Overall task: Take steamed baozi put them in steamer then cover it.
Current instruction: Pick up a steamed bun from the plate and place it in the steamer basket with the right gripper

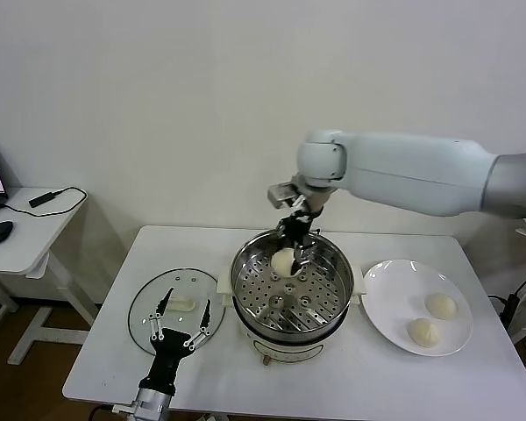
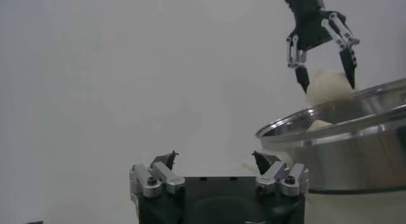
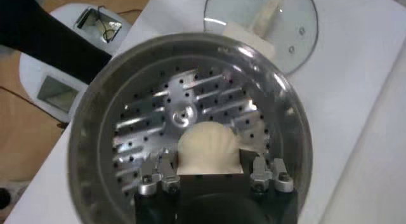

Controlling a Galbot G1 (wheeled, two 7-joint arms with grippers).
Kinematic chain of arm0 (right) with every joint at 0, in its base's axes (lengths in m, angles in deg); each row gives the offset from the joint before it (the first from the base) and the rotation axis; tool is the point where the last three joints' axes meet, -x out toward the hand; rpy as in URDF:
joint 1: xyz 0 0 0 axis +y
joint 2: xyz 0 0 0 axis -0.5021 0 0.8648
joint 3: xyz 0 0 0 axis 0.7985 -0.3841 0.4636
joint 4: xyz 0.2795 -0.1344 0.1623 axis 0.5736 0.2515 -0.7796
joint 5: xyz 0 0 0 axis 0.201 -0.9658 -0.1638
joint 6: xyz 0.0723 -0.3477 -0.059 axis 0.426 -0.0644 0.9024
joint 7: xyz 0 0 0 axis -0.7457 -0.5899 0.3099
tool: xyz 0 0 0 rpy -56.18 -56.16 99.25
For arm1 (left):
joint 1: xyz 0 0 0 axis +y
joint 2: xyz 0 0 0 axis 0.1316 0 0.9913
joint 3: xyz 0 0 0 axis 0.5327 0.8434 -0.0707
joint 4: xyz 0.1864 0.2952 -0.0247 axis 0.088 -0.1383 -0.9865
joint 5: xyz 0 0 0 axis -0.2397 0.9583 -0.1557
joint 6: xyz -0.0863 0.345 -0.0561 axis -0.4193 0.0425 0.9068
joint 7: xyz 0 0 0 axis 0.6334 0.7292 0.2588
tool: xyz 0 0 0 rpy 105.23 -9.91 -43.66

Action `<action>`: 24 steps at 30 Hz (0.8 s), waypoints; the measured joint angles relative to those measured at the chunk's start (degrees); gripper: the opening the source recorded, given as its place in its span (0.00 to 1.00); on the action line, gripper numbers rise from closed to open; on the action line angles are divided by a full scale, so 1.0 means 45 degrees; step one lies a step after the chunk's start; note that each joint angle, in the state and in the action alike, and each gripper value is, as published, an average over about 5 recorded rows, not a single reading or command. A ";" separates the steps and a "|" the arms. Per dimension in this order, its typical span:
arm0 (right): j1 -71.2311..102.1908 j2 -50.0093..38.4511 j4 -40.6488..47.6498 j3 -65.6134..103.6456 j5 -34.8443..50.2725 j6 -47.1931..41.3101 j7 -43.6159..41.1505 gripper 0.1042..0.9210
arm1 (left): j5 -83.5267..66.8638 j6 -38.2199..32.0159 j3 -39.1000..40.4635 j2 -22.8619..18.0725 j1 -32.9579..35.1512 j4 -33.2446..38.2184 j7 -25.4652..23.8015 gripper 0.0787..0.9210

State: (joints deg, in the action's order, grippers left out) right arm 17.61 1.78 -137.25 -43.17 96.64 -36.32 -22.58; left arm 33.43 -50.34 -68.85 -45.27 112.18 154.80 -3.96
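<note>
Here the right end effector (image 1: 295, 248) is hanging just over the tray of the steamer (image 1: 291, 289), its fingers clenched around one steamed baozi (image 1: 284, 260). In the right wrist view that bun (image 3: 208, 149) is sitting between the two finger pairs, directly above the perforated tray floor, and no other bun is showing on the tray. From the left wrist view the held bun (image 2: 328, 87) is showing at about rim height, with the right arm's finger tips pressing on both of its sides.

Off to the right of the right end effector, a white plate (image 1: 390, 307) is lying on the white surface (image 1: 351, 377), touching nothing of the pot but its side handle region, and is carrying two more buns (image 1: 441, 304) (image 1: 422, 331) side by side.

To the left of the steamer, the glass lid (image 1: 177, 307) with its white handle is lying flat on the surface. The left end effector (image 1: 180, 326) is hovering over the near edge of that lid, its fingers spread wide and grasping nothing.

No readable writing or brand mark is showing on the pot, plate or lid.
</note>
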 measured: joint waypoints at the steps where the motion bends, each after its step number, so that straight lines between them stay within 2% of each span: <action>1: 0.0061 0.0126 0.0037 -0.0040 0.0040 -0.0052 0.0092 0.68 | -0.0003 -0.0008 0.0000 0.0005 -0.0011 -0.0029 0.0003 0.88; 19: 0.1091 0.1444 0.0583 -0.0315 0.0418 -0.0627 0.1483 0.69 | -0.0021 -0.0129 -0.0084 0.0002 -0.0037 -0.0249 0.0059 0.88; 24: 0.1278 0.1476 0.0584 -0.0319 0.0409 -0.0688 0.1753 0.80 | -0.0022 -0.0139 -0.0101 -0.0011 -0.0032 -0.0267 0.0071 0.88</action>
State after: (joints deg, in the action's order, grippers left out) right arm 23.37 8.42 -134.62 -44.61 98.49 -39.42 -14.70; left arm 33.33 -50.97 -69.30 -45.32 112.04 153.59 -3.64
